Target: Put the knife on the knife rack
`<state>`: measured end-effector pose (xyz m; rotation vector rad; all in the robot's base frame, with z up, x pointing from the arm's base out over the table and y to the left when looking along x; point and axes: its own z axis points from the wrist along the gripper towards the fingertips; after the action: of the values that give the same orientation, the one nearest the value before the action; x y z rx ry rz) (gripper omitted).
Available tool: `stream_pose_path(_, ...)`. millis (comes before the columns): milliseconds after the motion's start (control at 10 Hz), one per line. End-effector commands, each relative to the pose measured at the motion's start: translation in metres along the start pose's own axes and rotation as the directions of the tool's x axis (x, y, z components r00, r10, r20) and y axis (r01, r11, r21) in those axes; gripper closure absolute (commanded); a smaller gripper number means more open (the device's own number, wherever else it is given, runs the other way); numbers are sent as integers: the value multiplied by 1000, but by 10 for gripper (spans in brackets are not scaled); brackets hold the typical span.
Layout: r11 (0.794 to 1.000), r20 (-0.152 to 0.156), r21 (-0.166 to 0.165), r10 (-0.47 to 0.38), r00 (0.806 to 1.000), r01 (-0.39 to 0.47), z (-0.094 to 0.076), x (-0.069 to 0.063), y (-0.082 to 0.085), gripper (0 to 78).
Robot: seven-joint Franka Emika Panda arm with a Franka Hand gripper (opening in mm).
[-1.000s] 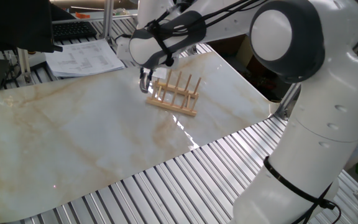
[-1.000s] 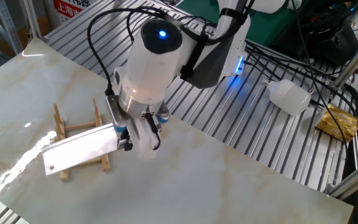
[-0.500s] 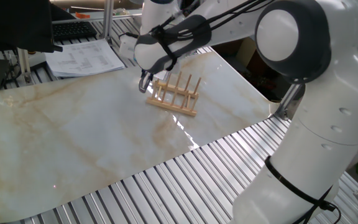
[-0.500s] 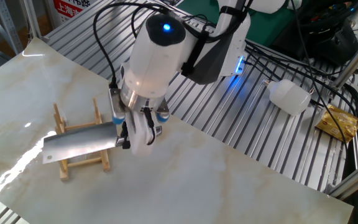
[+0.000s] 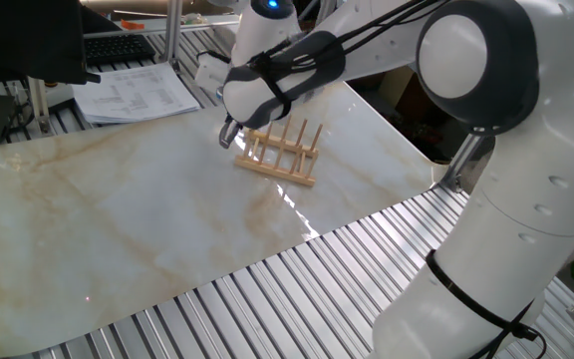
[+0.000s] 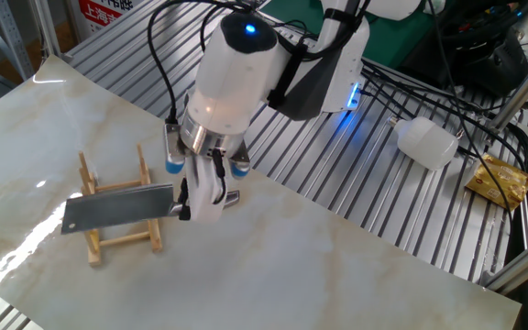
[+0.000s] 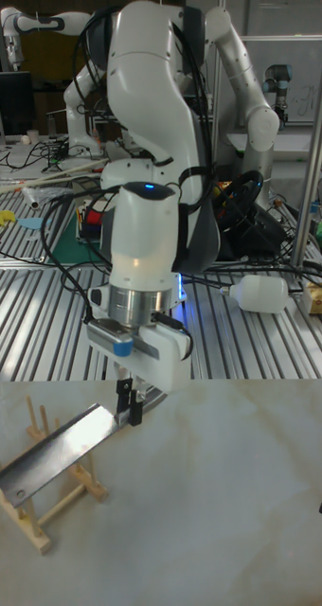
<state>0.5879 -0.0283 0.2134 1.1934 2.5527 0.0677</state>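
On the marbled white surface [image 6: 356, 266] you have the small light-wood pegged knife rack [image 6: 117, 215]; the broad grey metal cleaver [image 6: 117, 209] is held in the air above it, its handle clamped in your jaws [image 6: 187, 196].

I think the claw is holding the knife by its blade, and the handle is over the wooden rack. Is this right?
Not quite. In the other fixed view the claw grips the knife at its handle end, and the broad grey blade is over the wooden rack, not the handle.
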Motion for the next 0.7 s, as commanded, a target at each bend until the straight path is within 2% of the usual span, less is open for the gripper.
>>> stream_pose_path(100, 997, -28, -46, 57, 998, -59, -2, -1, 1, 756)
stream_pose_path(400, 995, -19, -60, 76, 997, -77, -2, -1, 1, 756)
stream_pose_path(700, 989, -6, -96, 113, 994, -113, -2, -1, 1, 756)
